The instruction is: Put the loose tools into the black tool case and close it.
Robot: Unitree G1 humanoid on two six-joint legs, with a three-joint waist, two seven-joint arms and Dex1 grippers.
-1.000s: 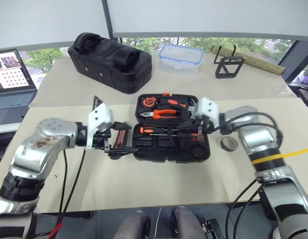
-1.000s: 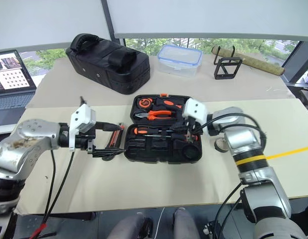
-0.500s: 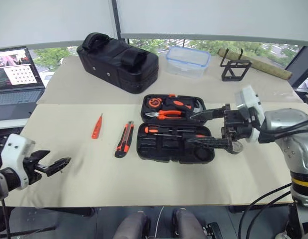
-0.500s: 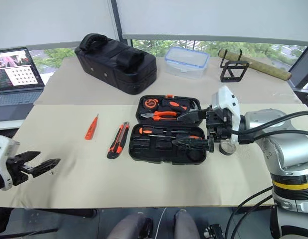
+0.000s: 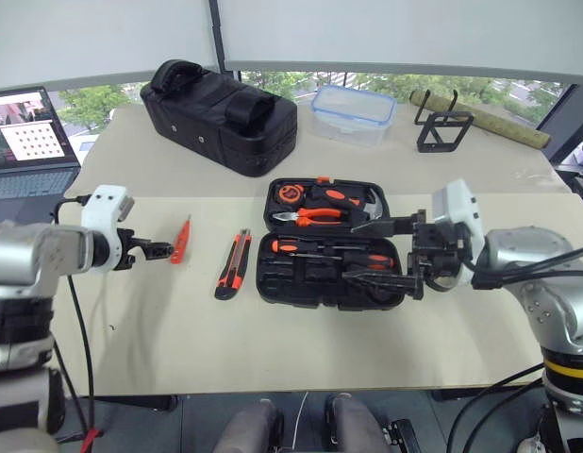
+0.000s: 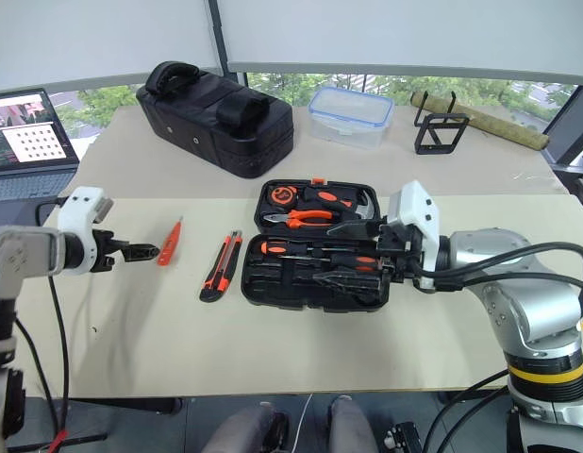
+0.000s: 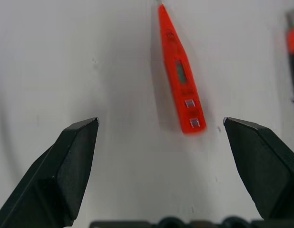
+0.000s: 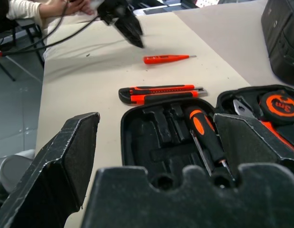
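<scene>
The black tool case [image 5: 301,283] lies open mid-table, with two orange-and-black screwdrivers [image 5: 324,250] in its near half. An orange-and-black utility knife [image 5: 234,263] lies just left of the case. Farther left lies the orange tester pen [image 5: 181,239]. My left gripper [image 5: 162,251] is open and empty, its tips just left of the pen. In the left wrist view the tester pen [image 7: 179,78] lies ahead between the spread fingers [image 7: 71,156]. My right gripper [image 5: 353,253] hangs open and empty over the case's right half, pointing left.
At the back stand a black fabric bag [image 5: 221,104], a clear plastic box [image 5: 356,113], a black wire stand [image 5: 440,127] and a long roll [image 5: 480,113]. A laptop [image 5: 27,132] sits far left. A person's sleeve [image 8: 23,9] shows beyond the table.
My left gripper left the case's left edge, swung out left, and now sits beside the tester pen. My right gripper opened and rose over the case. The camera shifted.
</scene>
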